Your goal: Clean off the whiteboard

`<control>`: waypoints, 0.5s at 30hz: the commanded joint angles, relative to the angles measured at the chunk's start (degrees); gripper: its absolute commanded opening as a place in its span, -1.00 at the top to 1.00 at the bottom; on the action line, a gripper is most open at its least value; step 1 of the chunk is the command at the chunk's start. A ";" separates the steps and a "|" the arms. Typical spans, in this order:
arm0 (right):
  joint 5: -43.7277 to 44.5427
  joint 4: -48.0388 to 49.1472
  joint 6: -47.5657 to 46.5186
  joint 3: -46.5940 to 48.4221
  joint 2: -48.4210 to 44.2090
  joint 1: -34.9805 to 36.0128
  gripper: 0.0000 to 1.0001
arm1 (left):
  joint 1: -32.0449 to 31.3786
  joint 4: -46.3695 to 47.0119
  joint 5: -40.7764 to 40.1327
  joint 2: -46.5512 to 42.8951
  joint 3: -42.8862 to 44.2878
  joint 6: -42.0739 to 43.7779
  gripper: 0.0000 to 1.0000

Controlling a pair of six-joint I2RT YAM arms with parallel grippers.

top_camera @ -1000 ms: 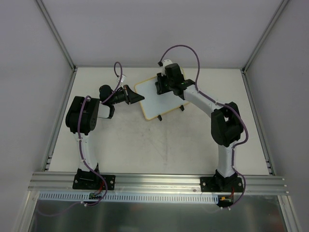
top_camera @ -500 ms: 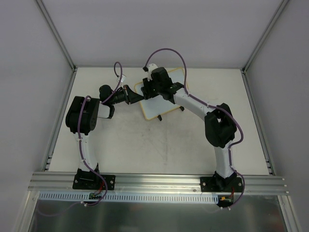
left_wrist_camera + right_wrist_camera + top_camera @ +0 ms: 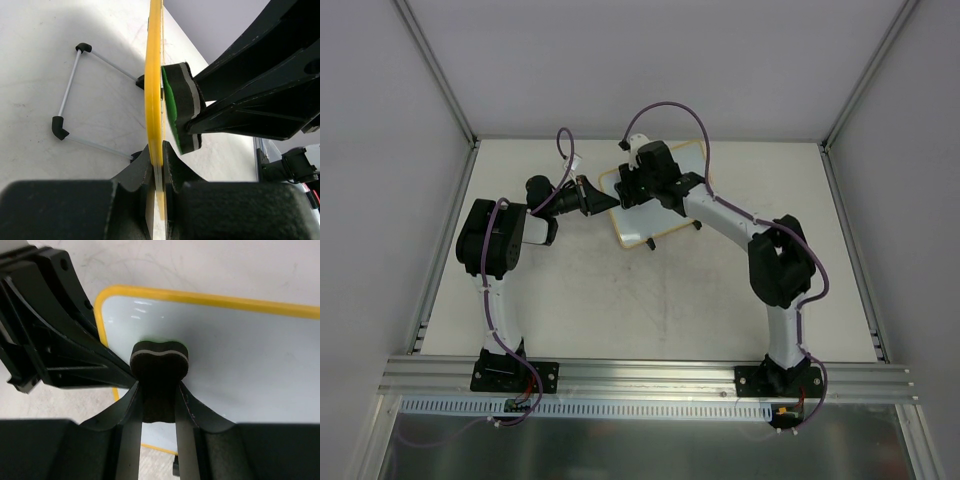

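The whiteboard [image 3: 642, 224], white with a yellow rim, lies tilted at the back middle of the table. My left gripper [image 3: 592, 197] is shut on its left edge; in the left wrist view the rim [image 3: 153, 95] runs edge-on between my jaws [image 3: 157, 150]. My right gripper [image 3: 628, 190] is shut on a black eraser [image 3: 159, 362]. The eraser [image 3: 181, 112] has its green face pressed against the board's surface [image 3: 240, 355] near the left end. No writing shows on the visible part of the board.
The board's wire stand [image 3: 67, 100] with black feet rests on the table behind it. Two black clip feet [image 3: 651, 245] stick out of the board's near edge. Grey walls and frame posts [image 3: 435, 70] enclose the table, and an aluminium rail [image 3: 650, 372] runs along the near edge.
My right gripper has slid the eraser leftward across the board, from its middle to near the left end. The left gripper has kept its hold without moving.
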 commanded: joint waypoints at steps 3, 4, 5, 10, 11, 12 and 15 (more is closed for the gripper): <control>1.85 0.14 -1.09 -4.81 -11.48 -0.83 0.99 | -0.60 8.08 2.30 0.18 1.51 7.59 0.94; 2.12 0.06 -0.48 -7.17 -12.89 -0.83 1.00 | -0.60 8.08 2.38 0.27 1.60 7.59 0.94; 2.38 0.14 -0.12 -8.58 -14.21 -0.83 0.99 | -0.60 8.08 2.30 0.18 1.60 7.59 0.93; 2.65 1.46 3.48 -18.95 -22.90 -0.75 0.99 | -0.34 8.43 2.30 0.45 1.77 6.89 0.88; 2.74 2.07 4.27 -22.88 -24.15 -0.75 0.99 | -0.34 8.61 2.38 0.53 1.78 6.80 0.86; 2.91 2.25 4.45 -24.84 -25.29 -0.66 0.99 | -0.16 8.78 2.38 0.71 1.78 6.53 0.84; 3.53 2.25 4.36 -32.03 -30.56 -0.75 0.99 | 0.10 9.75 2.56 1.23 1.95 5.39 0.75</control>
